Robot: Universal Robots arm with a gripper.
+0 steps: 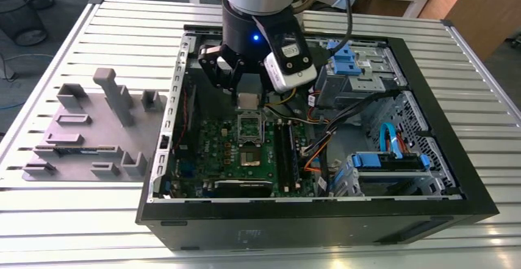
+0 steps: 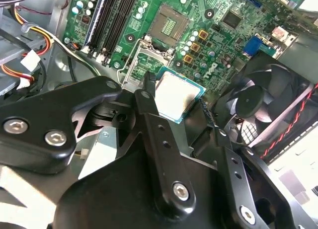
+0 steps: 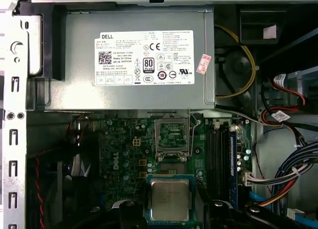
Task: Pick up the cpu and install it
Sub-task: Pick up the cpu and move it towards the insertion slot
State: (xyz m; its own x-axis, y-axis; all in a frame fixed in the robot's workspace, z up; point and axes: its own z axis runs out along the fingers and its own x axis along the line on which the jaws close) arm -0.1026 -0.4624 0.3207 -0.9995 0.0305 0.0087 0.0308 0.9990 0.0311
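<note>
The cpu [image 3: 170, 199], a small square chip with a dull silver top on a green edge, hangs above the motherboard with my gripper [image 3: 170, 203] shut on it, one black finger on each side. In the second wrist view the cpu [image 2: 178, 96] sits between the fingertips [image 2: 149, 86] of my gripper [image 2: 180, 103]. The socket [image 3: 172, 136] lies open just beyond the chip, its metal frame lifted, and is also seen in the second wrist view [image 2: 169, 24]. In the exterior view my gripper [image 1: 247, 102] hovers over the socket [image 1: 249, 129] inside the open computer case [image 1: 440, 135].
A grey power-supply box [image 3: 139, 65] lies past the socket. Memory slots [image 3: 218, 154] and bundled cables [image 3: 278, 174] run beside it. A black fan [image 2: 258, 102] sits close to the fingers. A grey parts fixture [image 1: 89, 135] stands on the slatted table at the exterior view's left.
</note>
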